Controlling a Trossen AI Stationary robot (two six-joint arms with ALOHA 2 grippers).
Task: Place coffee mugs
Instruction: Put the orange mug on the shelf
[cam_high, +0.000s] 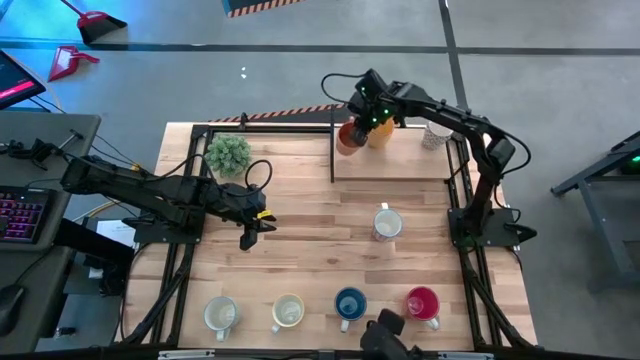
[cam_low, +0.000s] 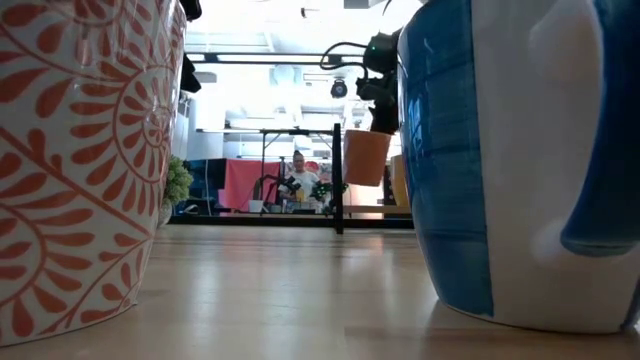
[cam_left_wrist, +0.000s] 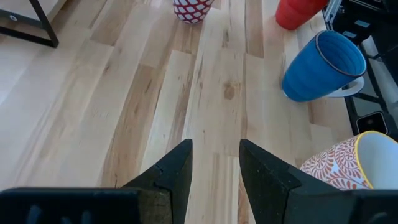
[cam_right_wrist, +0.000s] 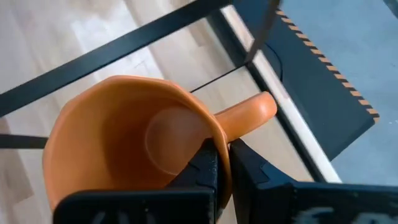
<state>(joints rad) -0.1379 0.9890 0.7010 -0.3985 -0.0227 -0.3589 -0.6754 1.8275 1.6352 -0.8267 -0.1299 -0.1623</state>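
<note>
Along the bottom of the high view four mugs stand in a row on the table (cam_high: 300, 240): a white mug (cam_high: 220, 314), a cream mug (cam_high: 288, 312), a blue mug (cam_high: 350, 304) and a red-pink mug (cam_high: 423, 302). Mid-frame at left, the left gripper (cam_high: 250, 232) hovers with fingers released. At upper centre, the right gripper (cam_high: 362, 112) clamps the rim of an orange mug (cam_high: 349, 136), beside a second orange mug (cam_high: 381, 133).

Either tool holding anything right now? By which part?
The right tool grips an orange mug by its rim, next to the handle, lifted off the table. The left tool is open and empty.
</note>
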